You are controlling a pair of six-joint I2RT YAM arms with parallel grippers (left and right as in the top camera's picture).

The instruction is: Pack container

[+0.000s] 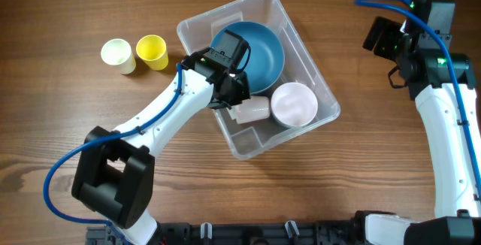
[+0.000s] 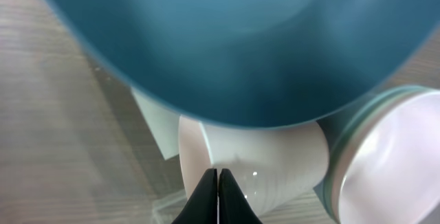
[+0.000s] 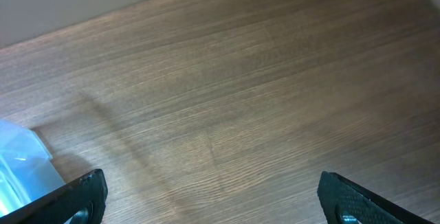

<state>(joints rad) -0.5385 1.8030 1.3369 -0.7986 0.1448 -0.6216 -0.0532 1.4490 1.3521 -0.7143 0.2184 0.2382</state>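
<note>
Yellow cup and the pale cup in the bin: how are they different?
The yellow cup stands upright on the table; the pale cup lies on its side inside the bin. One is bright yellow, the other pinkish white. Both are small plain cups.

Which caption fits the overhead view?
Left tool over the container, beside a blue bowl, a tipped cup and a white bowl; yellow cup and white cup sit outside.
</note>
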